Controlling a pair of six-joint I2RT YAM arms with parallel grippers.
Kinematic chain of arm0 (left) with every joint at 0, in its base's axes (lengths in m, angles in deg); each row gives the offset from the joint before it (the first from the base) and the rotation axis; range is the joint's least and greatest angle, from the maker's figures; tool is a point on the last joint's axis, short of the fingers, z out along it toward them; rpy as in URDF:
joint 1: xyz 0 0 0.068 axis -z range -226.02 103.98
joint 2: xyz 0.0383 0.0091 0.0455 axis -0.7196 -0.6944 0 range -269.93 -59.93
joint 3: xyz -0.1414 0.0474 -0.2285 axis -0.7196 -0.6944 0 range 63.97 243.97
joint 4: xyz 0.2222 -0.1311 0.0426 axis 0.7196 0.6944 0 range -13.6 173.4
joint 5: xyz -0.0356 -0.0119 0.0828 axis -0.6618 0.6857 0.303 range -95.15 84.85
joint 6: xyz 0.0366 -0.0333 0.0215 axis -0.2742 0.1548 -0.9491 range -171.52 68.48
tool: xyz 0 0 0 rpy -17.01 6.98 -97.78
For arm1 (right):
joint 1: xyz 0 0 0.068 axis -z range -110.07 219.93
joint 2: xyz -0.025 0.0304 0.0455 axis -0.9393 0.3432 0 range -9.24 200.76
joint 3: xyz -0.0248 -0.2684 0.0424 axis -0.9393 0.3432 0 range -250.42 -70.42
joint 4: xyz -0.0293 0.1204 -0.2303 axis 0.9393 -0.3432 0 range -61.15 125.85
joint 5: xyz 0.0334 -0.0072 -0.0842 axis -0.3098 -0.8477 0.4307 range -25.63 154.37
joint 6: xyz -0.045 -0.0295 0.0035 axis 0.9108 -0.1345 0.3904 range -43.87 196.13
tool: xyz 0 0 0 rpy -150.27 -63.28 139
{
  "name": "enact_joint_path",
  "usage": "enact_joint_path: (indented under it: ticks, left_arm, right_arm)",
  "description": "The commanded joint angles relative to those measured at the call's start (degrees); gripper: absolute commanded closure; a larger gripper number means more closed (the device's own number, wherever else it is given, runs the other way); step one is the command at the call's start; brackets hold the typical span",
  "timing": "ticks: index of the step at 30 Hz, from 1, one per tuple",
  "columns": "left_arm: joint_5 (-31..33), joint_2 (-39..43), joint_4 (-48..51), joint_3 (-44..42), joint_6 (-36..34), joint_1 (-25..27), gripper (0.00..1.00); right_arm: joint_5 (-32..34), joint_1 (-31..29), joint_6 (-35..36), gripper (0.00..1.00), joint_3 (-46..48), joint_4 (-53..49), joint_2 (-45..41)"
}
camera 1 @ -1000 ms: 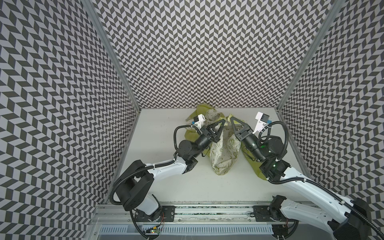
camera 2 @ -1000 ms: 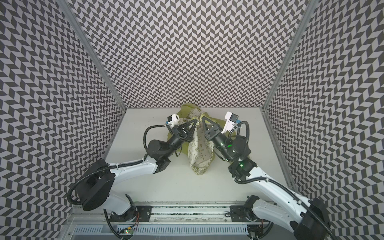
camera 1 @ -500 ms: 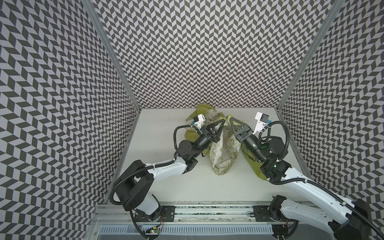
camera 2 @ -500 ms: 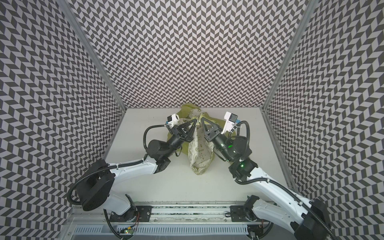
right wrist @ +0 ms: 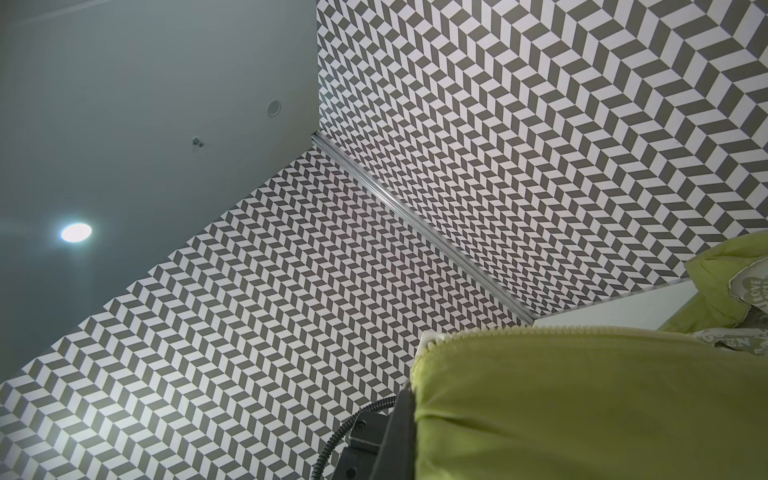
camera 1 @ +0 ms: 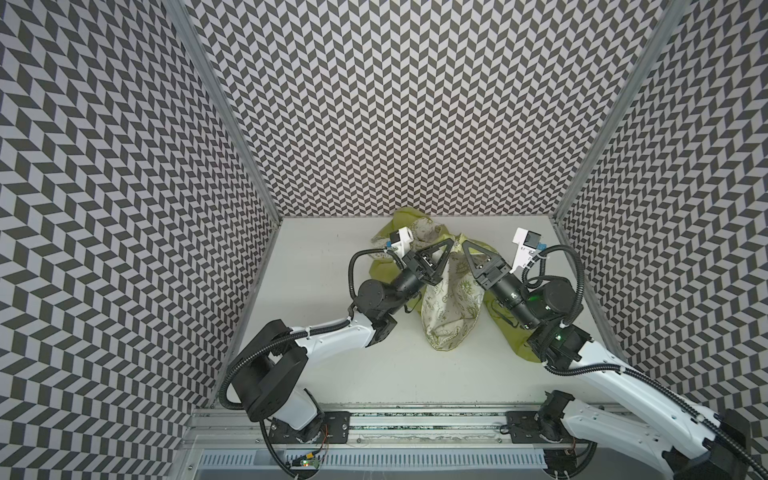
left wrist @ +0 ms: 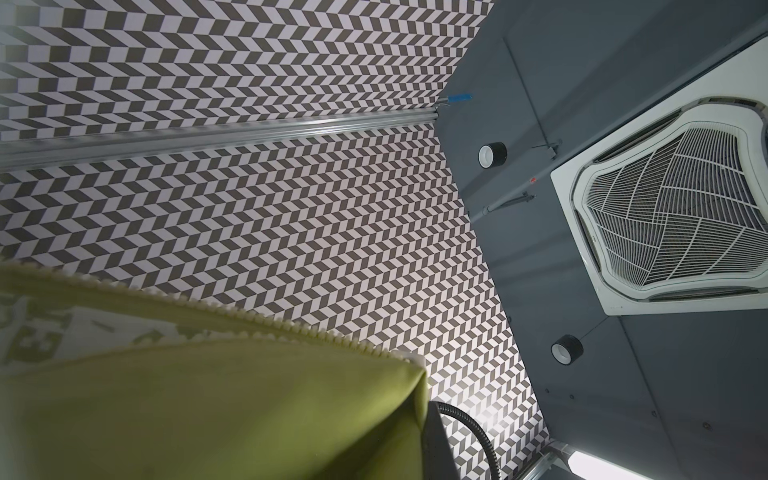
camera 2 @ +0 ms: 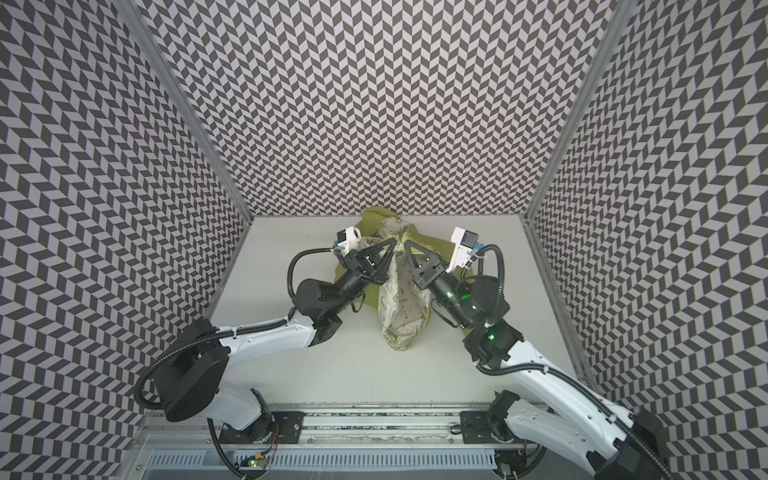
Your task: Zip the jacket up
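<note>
I see no change: left gripper (camera 1: 450, 242), right gripper (camera 1: 464, 244) both clamped on jacket (camera 1: 449, 307) zipper edges (left wrist: 291, 327), raised near table (camera 1: 332, 357) far edge. Zipping not started.

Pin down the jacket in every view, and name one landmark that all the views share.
In a top view: jacket just right of centre.
In a top view: jacket at centre.
Left wrist: jacket close up, zipper teeth along its edge.
Right wrist: jacket close up, teeth likewise.
Shared landmark: chevron wall.
</note>
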Motion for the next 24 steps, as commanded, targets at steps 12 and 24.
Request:
enact_joint_path:
  ticks: [12,24]
  left_arm:
    - [1.94,-0.57,-3.54,2.61,0.78,-0.1,1.0]
    - [5.27,-0.27,-3.53,1.18,1.14,-0.71,1.0]
  right_arm:
    - [-5.61,-0.39,-0.42,1.0,2.3,0.49,-2.73]
    - [-6.26,-1.91,0.31,1.0,5.47,-1.91,-3.83]
